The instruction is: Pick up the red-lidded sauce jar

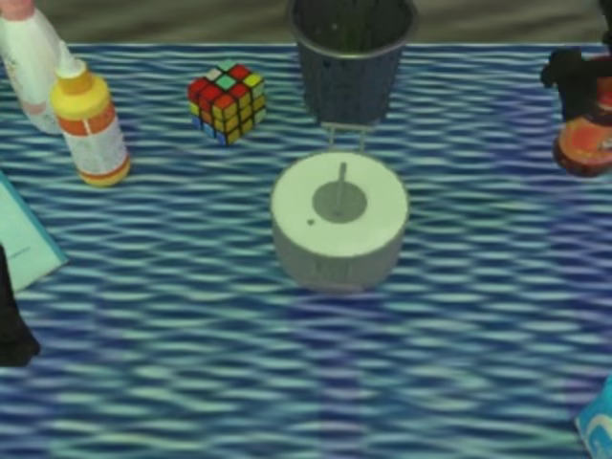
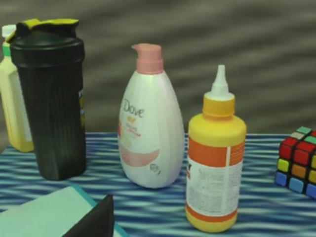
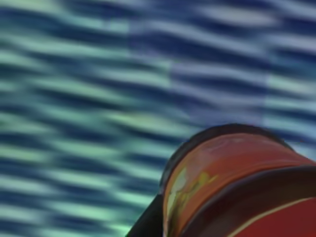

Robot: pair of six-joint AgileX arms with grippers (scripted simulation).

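The red-lidded sauce jar [image 1: 585, 145] is at the table's far right edge, its orange-red label facing up under my right gripper [image 1: 583, 96], which is shut on it from above. In the right wrist view the jar [image 3: 232, 187] fills the near corner, tilted, with the blue patterned tablecloth [image 3: 98, 98] well behind it and one dark finger [image 3: 148, 224] against its side. My left gripper [image 1: 13, 330] is parked at the table's left edge, far from the jar.
A yellow-capped bottle [image 1: 88, 120], white pump bottle [image 1: 27, 57] and teal book [image 1: 24, 239] crowd the left. A Rubik's cube [image 1: 228, 101], dark mesh bin [image 1: 352, 57] and white round drum [image 1: 339, 229] stand mid-table. A black shaker [image 2: 49, 103] shows beside the pump bottle.
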